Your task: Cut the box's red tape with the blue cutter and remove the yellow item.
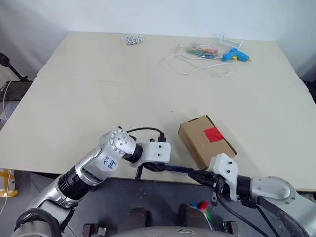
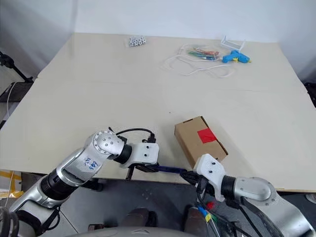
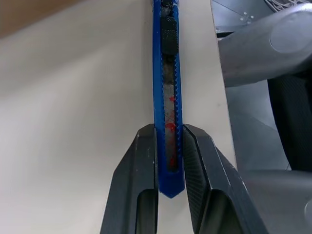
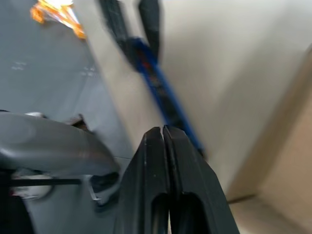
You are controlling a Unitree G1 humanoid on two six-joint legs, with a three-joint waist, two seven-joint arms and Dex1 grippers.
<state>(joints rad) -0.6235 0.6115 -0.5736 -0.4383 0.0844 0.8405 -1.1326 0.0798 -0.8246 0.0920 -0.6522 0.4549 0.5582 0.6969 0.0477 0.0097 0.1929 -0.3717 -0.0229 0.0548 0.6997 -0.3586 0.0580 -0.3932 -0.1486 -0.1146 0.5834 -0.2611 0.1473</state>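
Both tools meet at the worktop's (image 1: 74,98) near edge: the left tool (image 3: 169,146) clamps the blue cutter (image 3: 166,97), whose red-flecked slider track its wrist view reveals. The right tool (image 4: 163,141), fingers pressed together, sits at the cutter's far end, the box (image 1: 205,140) with red tape (image 1: 214,134) just beyond.

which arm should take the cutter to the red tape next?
Left, probably. Its tool is already clamped on the blue cutter; the right tool is shut, pinching nothing. The red tape is uncut.
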